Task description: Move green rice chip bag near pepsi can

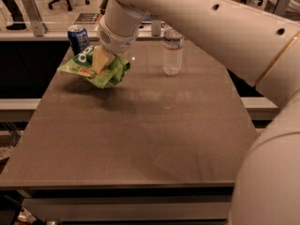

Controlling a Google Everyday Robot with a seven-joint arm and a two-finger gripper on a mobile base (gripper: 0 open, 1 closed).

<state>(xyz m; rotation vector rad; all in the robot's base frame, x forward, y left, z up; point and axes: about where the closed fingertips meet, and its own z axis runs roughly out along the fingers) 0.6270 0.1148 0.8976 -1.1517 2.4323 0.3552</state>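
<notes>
The green rice chip bag (105, 74) is light green with a dark-green round logo, and it hangs crumpled above the table's far left. My gripper (99, 64) is shut on the bag's middle and holds it in the air, its shadow on the table below. The pepsi can (78, 38) is dark blue with a silver top and stands upright at the table's far left corner, just behind and left of the bag.
A clear plastic water bottle (172, 51) stands upright at the far middle of the brown table (140, 139). My large white arm (225, 27) reaches across the right and top of the view. A counter and office chairs lie behind the table.
</notes>
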